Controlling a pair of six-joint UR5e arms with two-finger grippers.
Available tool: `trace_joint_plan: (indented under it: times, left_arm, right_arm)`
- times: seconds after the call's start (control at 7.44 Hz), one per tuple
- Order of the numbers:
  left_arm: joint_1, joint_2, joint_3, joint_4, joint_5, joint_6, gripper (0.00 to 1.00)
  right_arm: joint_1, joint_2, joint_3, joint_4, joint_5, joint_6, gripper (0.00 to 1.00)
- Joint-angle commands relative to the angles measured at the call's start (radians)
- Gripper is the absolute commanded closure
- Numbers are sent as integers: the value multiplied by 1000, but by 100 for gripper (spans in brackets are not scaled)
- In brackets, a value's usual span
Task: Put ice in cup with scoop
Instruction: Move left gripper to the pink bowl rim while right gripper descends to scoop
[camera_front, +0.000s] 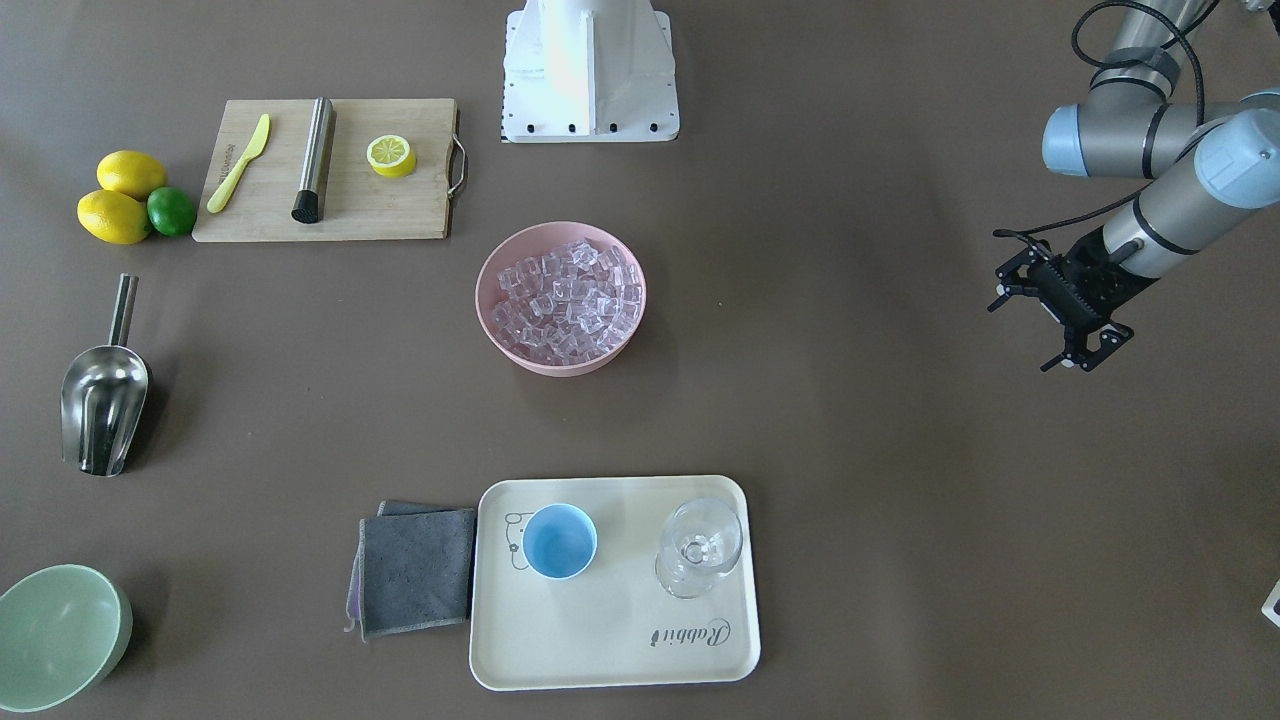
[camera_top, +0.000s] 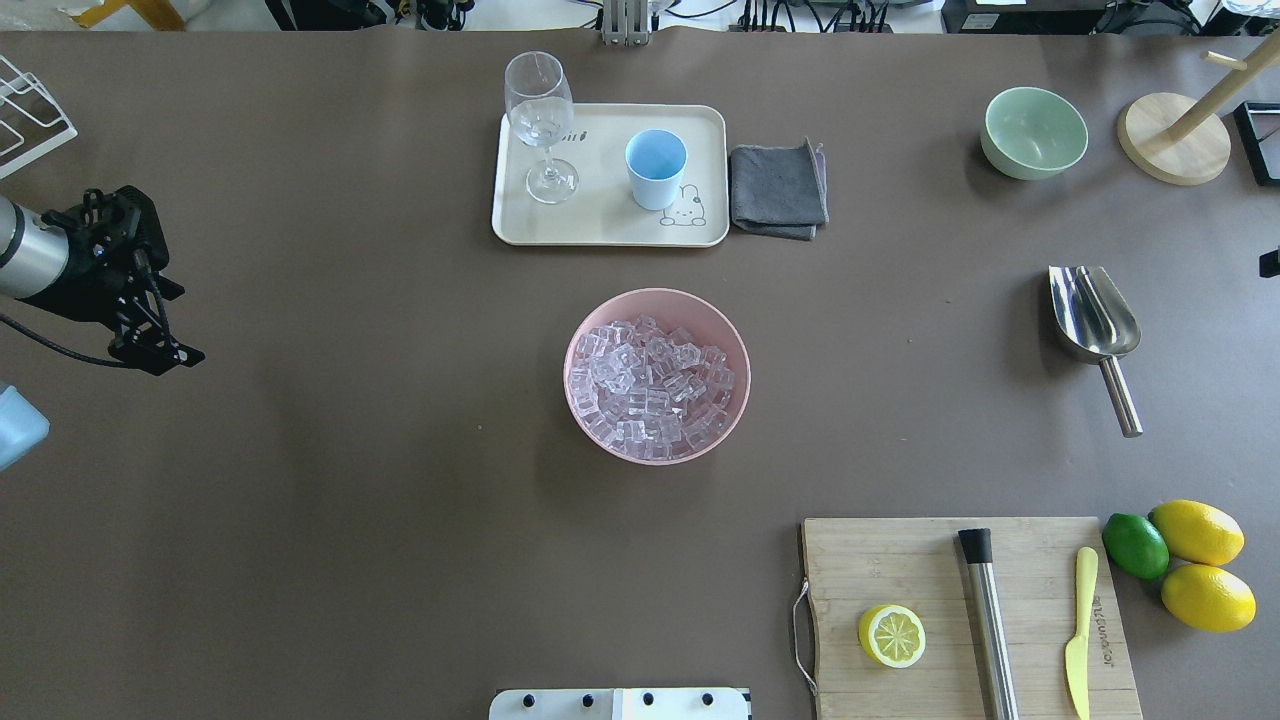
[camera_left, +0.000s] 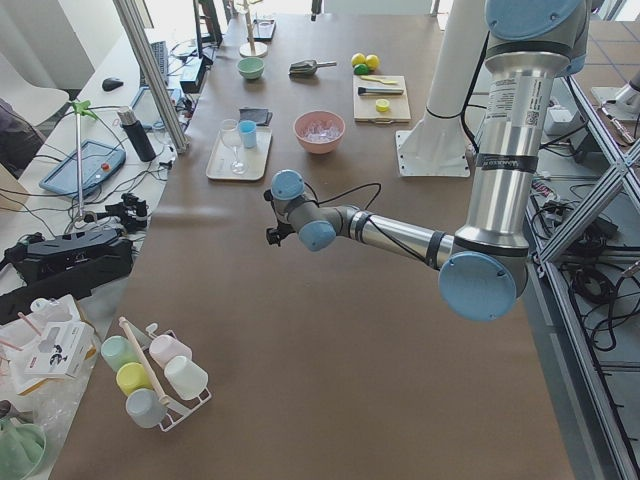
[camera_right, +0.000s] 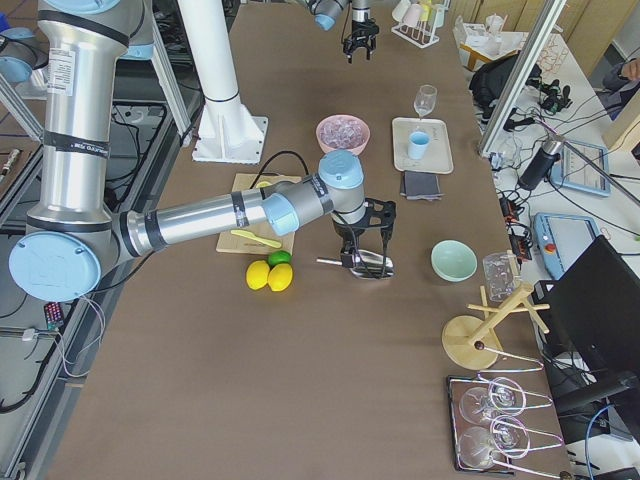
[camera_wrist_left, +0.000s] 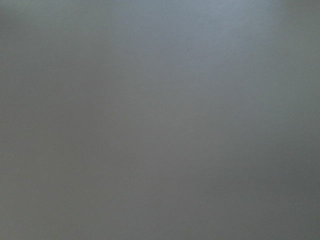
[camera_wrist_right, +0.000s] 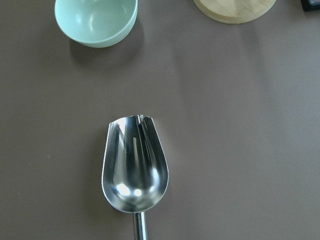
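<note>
Item, scoop: lies on bare table at the robot's right, well apart from the pink bowl of ice and the cup on its tray. Long axis: trough away from the robot, handle toward it. Right gripper hangs just above it and is nearest; its jaws are open. Left gripper: spread, empty, far side
</note>
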Motion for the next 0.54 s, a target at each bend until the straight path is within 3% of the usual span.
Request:
trace_joint_plan:
  times: [0.0, 0.4]
  left_arm:
    - [112, -69, -43, -3, -37, -8, 1]
    - [197, -157, -57, -11, 15, 2, 1]
  right_arm:
    - [-69, -55, -84, 233, -6, 20, 0]
    - [-180, -55, -80, 233, -71, 115, 1]
